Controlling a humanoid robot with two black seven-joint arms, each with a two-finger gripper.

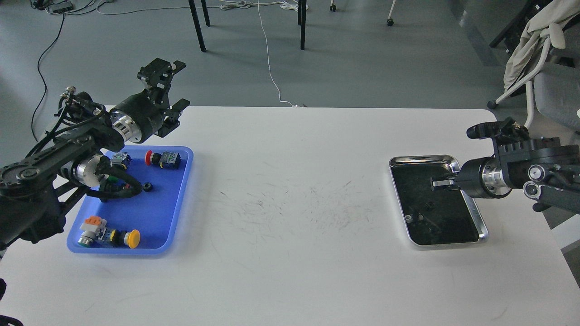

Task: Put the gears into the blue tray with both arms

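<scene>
The blue tray [181,190] lies at the table's left, and one small black gear [147,186] rests in its middle among coloured push-button switches. My left gripper [178,86] hangs open above the tray's far edge with nothing between its fingers. On the right, my right gripper [436,184] hovers over the shiny steel tray [472,206]. Its pale tip stands out against the tray's dark inside, but its fingers cannot be told apart. Another small gear [428,206] lies on the steel tray's floor below it. A small pale nut-like piece [409,218] sits near the tray's left wall.
In the blue tray lie a red-cap switch [159,158], a yellow-cap switch [127,238] and an orange-and-green one [90,227]. My left arm's cables [115,188] drape over that tray's left half. A chair [550,86] stands beyond the table's right corner.
</scene>
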